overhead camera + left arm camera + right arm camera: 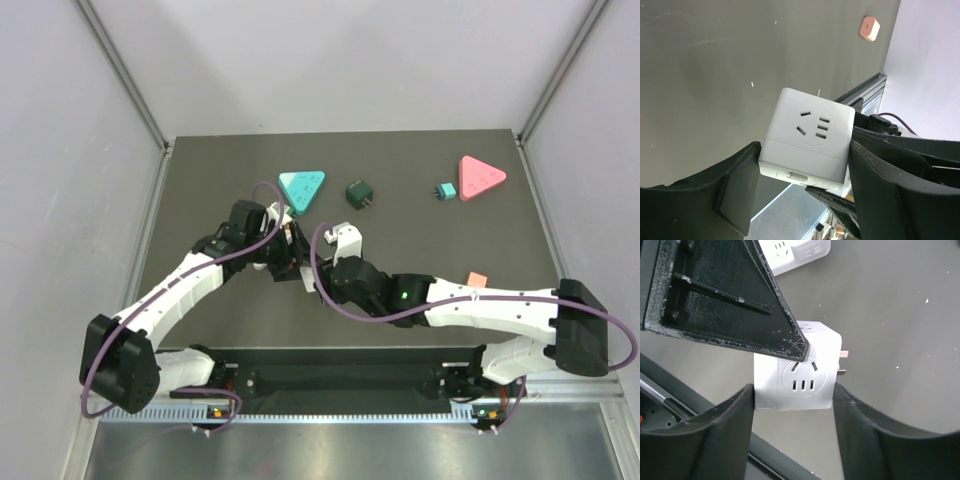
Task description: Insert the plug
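A white cube plug adapter (pixel 810 135) with socket holes on its faces and metal prongs (pixel 842 362) is held above the dark table between both grippers. My left gripper (pixel 805 146) has both fingers pressed on its sides. My right gripper (pixel 794 390) also has both fingers against its sides (pixel 792 377). In the right wrist view one left finger (pixel 740 295) lies across the cube's top. In the top view the grippers meet at mid-table, left (pixel 283 255) and right (pixel 315 272), and hide part of the cube. A second white socket block (pixel 790 250) lies just beyond, also seen from above (pixel 345 238).
At the back of the table lie a teal triangle (pixel 301 186), a dark green cube plug (pixel 360 194), a small teal plug (pixel 446 190) and a pink triangle (pixel 481 177). A salmon block (pixel 477 281) lies by the right arm, also in the left wrist view (pixel 869 27).
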